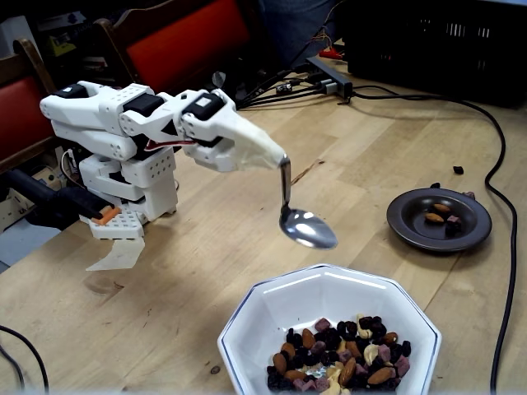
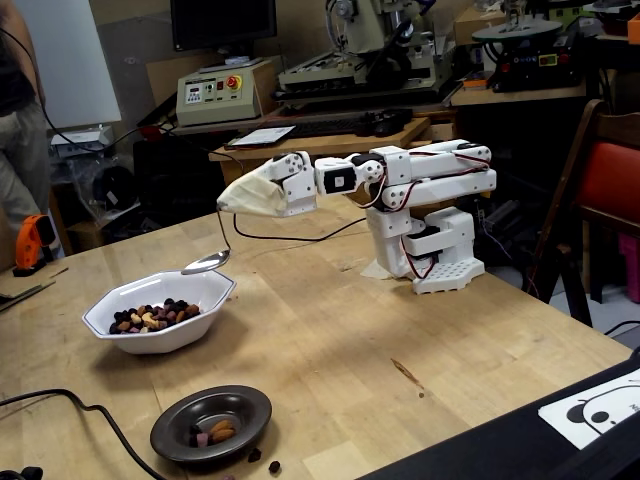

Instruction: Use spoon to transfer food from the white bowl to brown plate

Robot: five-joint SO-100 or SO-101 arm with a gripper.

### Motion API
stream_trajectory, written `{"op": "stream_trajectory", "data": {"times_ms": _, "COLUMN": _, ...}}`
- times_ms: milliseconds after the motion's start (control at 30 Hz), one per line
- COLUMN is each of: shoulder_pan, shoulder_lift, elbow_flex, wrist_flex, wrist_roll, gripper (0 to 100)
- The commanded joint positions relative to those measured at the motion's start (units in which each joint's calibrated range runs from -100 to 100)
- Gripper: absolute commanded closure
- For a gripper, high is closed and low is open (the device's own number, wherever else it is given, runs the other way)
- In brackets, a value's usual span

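Observation:
The silver spoon [image 1: 307,228] hangs from my whitish gripper tip [image 1: 276,156], handle pointing down. Its oval bowl looks empty and hovers just above the far rim of the white octagonal bowl [image 1: 272,284]. Food [image 1: 338,354], a mix of nuts, raisins and pink bits, lies in that bowl. The brown plate [image 1: 403,222] sits apart to the right with a few pieces of food [image 1: 440,216] in it. In the other fixed view the spoon [image 2: 206,262] hangs from the gripper [image 2: 225,203] over the white bowl [image 2: 160,338], with the brown plate [image 2: 175,425] nearer the camera.
A black cable [image 1: 502,247] runs along the table's right side past the plate. Loose food bits [image 2: 262,460] lie on the table next to the plate. A power strip [image 1: 329,74] and a black crate [image 1: 436,41] stand at the back. The arm's base [image 2: 430,250] is mounted on the table.

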Motion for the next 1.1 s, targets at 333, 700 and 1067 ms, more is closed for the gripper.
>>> {"op": "stream_trajectory", "data": {"times_ms": 333, "shoulder_pan": -2.7, "shoulder_lift": 0.0, "elbow_flex": 1.2, "wrist_flex": -3.3, "wrist_roll": -0.1, "gripper": 97}}
{"op": "stream_trajectory", "data": {"times_ms": 700, "shoulder_pan": -11.8, "shoulder_lift": -0.2, "elbow_flex": 1.3, "wrist_flex": -3.4, "wrist_roll": 0.2, "gripper": 98}}
{"op": "stream_trajectory", "data": {"times_ms": 1067, "shoulder_pan": -11.8, "shoulder_lift": -0.3, "elbow_flex": 1.3, "wrist_flex": -3.0, "wrist_roll": 0.2, "gripper": 98}}
